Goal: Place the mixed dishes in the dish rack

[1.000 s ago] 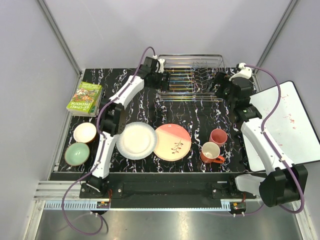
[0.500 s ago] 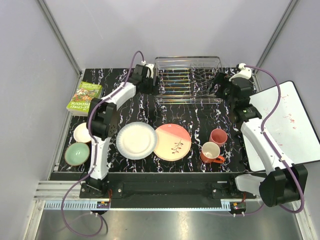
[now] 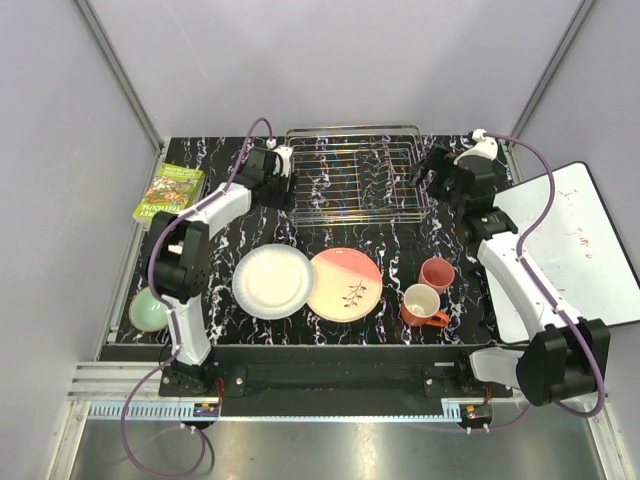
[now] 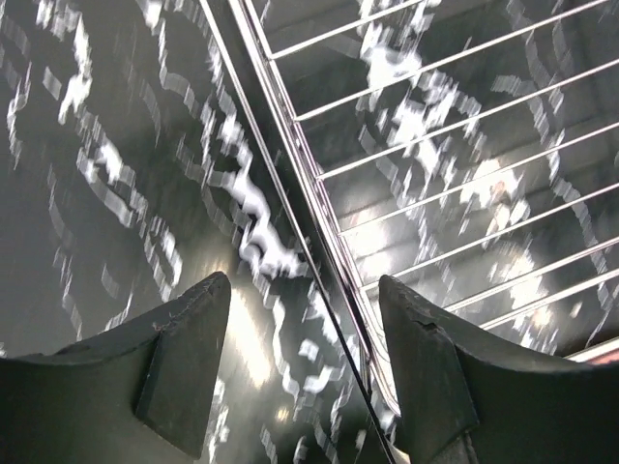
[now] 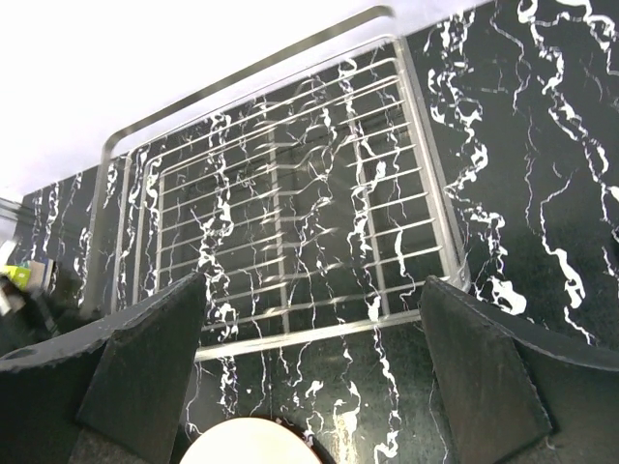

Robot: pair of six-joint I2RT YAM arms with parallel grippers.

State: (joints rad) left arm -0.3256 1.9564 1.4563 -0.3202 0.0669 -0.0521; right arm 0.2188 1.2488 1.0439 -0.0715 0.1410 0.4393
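Left tool (image 4: 302, 285), jaws apart, straddles the dish rack's (image 3: 350, 183) left rim wire.

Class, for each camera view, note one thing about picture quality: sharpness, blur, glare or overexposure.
Top external: sharp and evenly lit, the dish rack crisp. Left wrist: the white veins of the table smear into streaks, with bright glints on the rack wires. Right wrist: sharp, but the wall beyond the rack is blown out white.

Shiny silver metal wire dish rack (image 3: 352, 178), glossy black white-veined tabletop (image 3: 420, 240), smooth glazed white round plate (image 3: 273, 281)
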